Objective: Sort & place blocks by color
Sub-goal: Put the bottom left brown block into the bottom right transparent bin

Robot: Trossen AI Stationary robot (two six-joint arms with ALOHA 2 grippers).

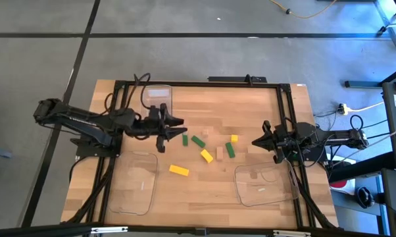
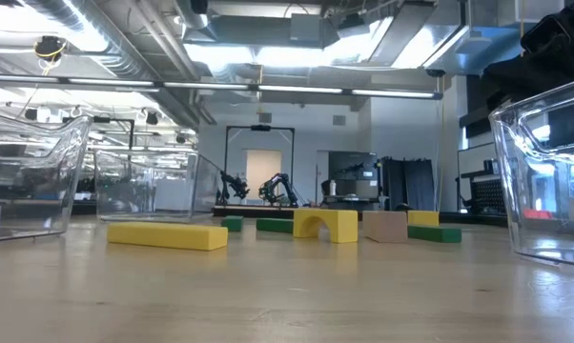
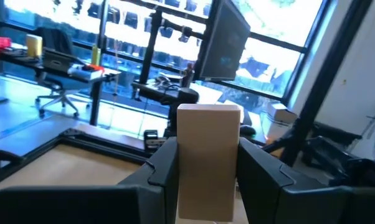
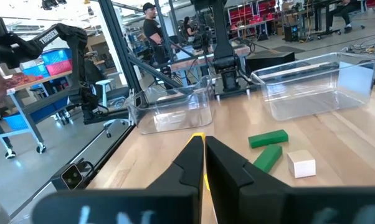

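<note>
My left gripper hovers over the left middle of the table, shut on a plain tan block. Loose blocks lie flat on the table's middle: green bars, a green piece, yellow pieces, a yellow bar and a tan piece. The low view shows the yellow bar, a yellow arch and a tan cube. My right gripper is shut, right of the blocks, touching nothing. My left gripper pinches the tan block between its two fingers, one on each long side face. The fingers reach out level and the block stands upright between them, its top end rising above the fingertips. Its lower end shows just above the picture's bottom edge.
Three clear plastic trays sit on the table: one at the far left, one at the near left, one at the near right. A black frame runs around the table. People stand in the room beyond.
</note>
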